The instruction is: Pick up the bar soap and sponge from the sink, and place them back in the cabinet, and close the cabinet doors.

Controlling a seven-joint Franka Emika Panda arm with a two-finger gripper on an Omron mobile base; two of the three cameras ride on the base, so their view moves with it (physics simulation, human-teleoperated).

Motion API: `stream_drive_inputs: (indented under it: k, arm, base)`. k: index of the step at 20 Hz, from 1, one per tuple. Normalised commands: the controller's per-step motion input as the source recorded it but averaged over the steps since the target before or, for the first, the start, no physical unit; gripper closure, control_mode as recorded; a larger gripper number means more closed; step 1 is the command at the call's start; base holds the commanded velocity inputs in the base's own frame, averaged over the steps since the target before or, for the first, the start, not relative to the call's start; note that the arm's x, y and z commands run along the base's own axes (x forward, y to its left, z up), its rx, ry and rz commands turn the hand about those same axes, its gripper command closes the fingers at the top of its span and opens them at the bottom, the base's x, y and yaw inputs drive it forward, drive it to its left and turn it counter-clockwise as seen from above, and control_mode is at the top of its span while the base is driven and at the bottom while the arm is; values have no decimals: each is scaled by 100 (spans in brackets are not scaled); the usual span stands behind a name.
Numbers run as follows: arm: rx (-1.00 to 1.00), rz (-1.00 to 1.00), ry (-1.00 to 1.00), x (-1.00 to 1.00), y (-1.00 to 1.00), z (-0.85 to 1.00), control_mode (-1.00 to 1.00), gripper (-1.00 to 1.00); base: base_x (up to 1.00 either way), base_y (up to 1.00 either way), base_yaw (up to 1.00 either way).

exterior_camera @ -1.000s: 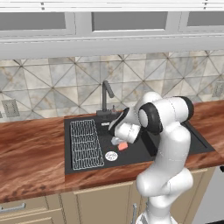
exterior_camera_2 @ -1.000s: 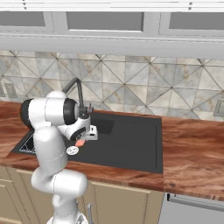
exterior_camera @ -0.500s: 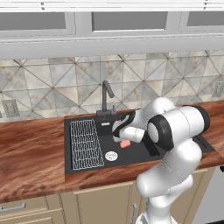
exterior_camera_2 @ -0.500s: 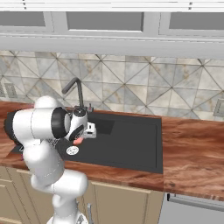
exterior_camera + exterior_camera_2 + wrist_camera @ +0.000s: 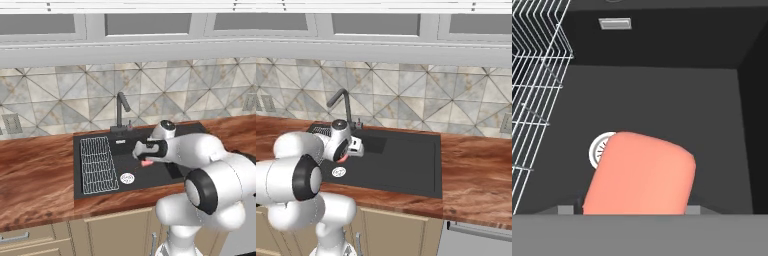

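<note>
I count one bar soap, one sink, one white wire rack, one round drain and one faucet. Above the tiled backsplash I count three grey glass-fronted upper cabinets in the left base view.

The gripper hangs over the black basin, just right of the rack and in front of the faucet. In the hand view the pink soap sits between the finger positions, upright and slightly tilted, its lower edge running out of the frame. It covers part of the drain on the basin floor behind it. In the left base view a sliver of pink shows directly under the hand; in the right base view a pink edge shows at the hand.

Jaws: they stand part-way apart, with the soap between them. I cannot tell whether the pads press on its sides, as the contact points are hidden by the bar itself.
</note>
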Motion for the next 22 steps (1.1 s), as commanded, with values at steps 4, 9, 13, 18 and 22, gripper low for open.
stream_drive_inputs:
  k: [4, 9, 13, 18, 22]
  arm:
    - [0, -11, 2, -32, -7, 62, -100, 100]
    - [0, -9, 1, -29, -7, 59, -100, 100]
    - [0, -4, 0, -24, -10, 56, -100, 100]
    - [0, 0, 0, -27, -10, 49, -100, 100]
    - [0, 0, 0, -32, -5, 44, -100, 100]
  base:
    - [0, 0, 0]
    - [0, 0, 0]
    - [0, 0, 0]
    - [0, 0, 0]
    - [0, 0, 0]
